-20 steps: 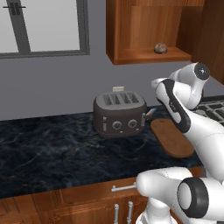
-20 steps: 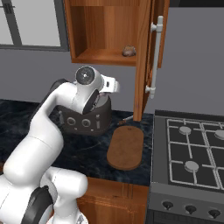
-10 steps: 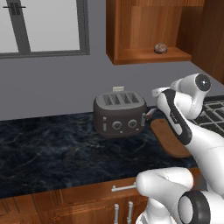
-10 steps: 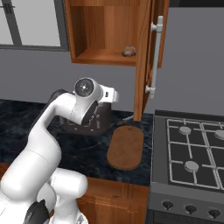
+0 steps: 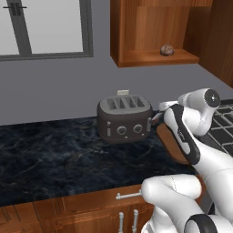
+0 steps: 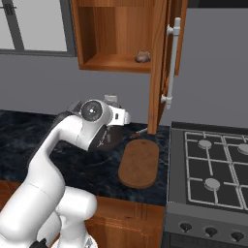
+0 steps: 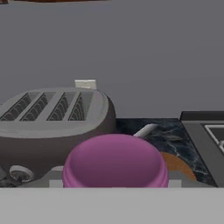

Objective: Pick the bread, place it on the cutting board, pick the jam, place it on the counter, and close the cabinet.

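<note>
The jam (image 7: 115,162), a purple-pink jar, sits right at my fingertips in the hand view, so my gripper (image 5: 157,119) is shut on it. The hand hangs just above the toaster's height, in front of its right end, above the near end of the cutting board (image 6: 139,164). This reddish-brown oval board lies flat on the dark counter (image 5: 54,154). The bread (image 6: 142,56), a small tan roll, rests on the shelf of the open cabinet (image 6: 121,29), also seen from the left as the bread (image 5: 167,50). The cabinet door (image 6: 157,63) stands swung out with its grey bar handle (image 6: 171,63) facing the stove.
A dark grey toaster (image 5: 124,118) stands on the counter just left of the hand. A gas stove (image 6: 213,164) borders the board on the right. The counter left of the toaster is bare stone; wooden drawers run below its front edge.
The arm has folded downward: the hand with the jam has dropped from below the cabinet shelf to just above the toaster's height, still well over the counter. Bread, board and door have not moved.
</note>
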You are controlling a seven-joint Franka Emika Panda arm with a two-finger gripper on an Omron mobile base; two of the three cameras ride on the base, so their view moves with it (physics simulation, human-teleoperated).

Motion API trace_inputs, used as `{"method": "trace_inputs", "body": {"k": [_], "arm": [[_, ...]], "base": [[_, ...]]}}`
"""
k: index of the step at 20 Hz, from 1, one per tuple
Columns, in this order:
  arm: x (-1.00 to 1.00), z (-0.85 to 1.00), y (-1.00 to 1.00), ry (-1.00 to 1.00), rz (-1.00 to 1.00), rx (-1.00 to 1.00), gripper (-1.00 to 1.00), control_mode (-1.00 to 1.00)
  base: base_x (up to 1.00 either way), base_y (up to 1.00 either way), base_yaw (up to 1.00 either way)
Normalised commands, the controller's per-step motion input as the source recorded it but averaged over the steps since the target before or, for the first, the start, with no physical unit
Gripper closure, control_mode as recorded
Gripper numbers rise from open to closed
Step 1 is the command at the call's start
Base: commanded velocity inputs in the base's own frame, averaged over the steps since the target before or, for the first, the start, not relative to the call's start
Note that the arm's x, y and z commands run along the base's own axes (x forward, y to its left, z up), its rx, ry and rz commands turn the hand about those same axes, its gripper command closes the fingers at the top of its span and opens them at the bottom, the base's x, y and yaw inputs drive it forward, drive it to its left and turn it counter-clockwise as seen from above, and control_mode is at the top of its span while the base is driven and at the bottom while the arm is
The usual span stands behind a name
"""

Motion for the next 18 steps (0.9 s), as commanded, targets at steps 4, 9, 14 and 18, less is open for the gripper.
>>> {"method": "trace_inputs", "body": {"k": [4,9,14,18], "arm": [[-0.17,-0.27,0.00,0.00,0.00,0.00,1.00,-1.00],[-0.12,-0.26,0.00,0.00,0.00,0.00,1.00,-1.00],[-0.13,-0.25,0.00,0.00,0.00,0.00,1.00,-1.00],[-0.06,-0.24,0.00,0.00,0.00,0.00,1.00,-1.00]], "base": [[0.00,0.00,0.00],[0.00,0.00,0.00],[0.00,0.00,0.00],[0.00,0.00,0.00]]}}
